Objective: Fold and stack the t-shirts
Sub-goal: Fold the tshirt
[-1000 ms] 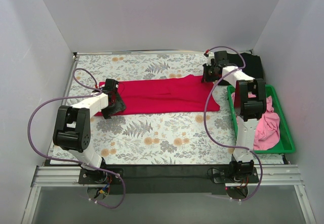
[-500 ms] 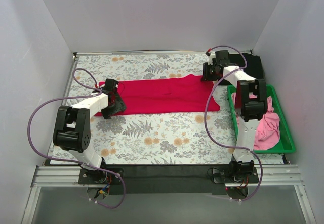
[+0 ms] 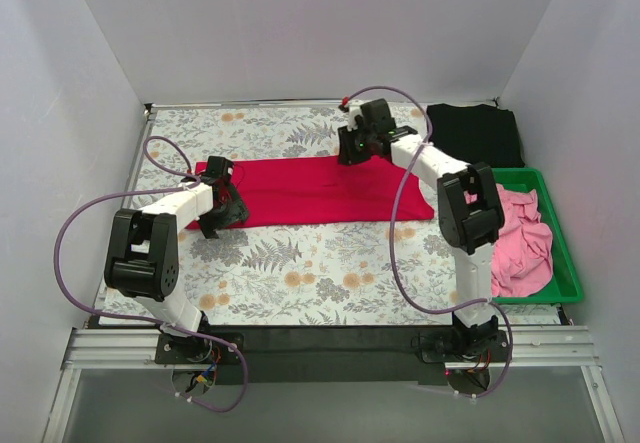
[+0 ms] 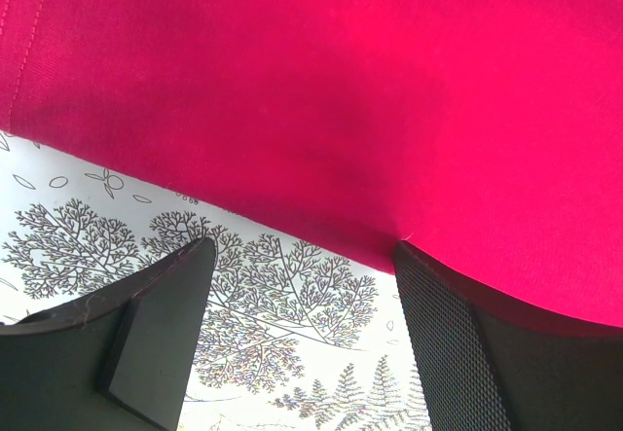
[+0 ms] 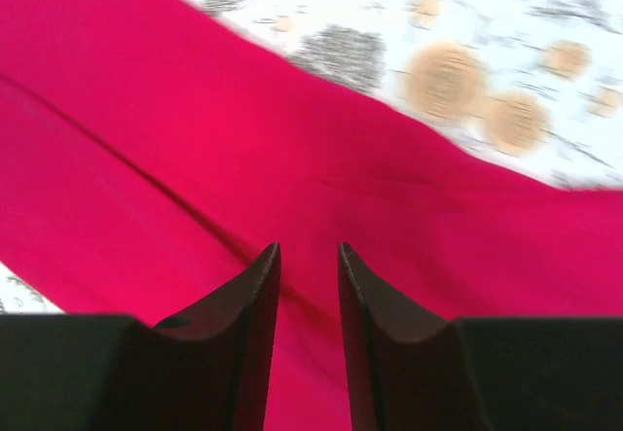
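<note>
left pincer: spread wide with nothing between the fingers. it sits low at the left end of the crimson t-shirt, left of centre in the overhead view.
left wrist view: two dark fingers stand at the bottom corners with bare floral tablecloth between them. the shirt's near edge runs just above them and reaches the tip of the right-hand finger.
right pincer: fingers drawn close with a slim gap left, and nothing seen gripped. it is over the far edge of the crimson shirt, upper middle of the overhead view.
right wrist view: blurred. red cloth fills most of the frame, one dark crease slants down toward the fingertips, and tan blossoms on the tablecloth show at the upper right.
crimson t-shirt, look: a long flat band across the middle of the table, running left to right. it is smooth with few wrinkles, and a stitched seam shows at the upper left of the left wrist view.
black t-shirt: lies flat at the upper right corner of the table, just beyond the green bin.
pink t-shirts: a crumpled heap inside the bin at the right edge, partly behind the right arm.
tablecloth, look: pale, with grey ferns and tan flowers.
</note>
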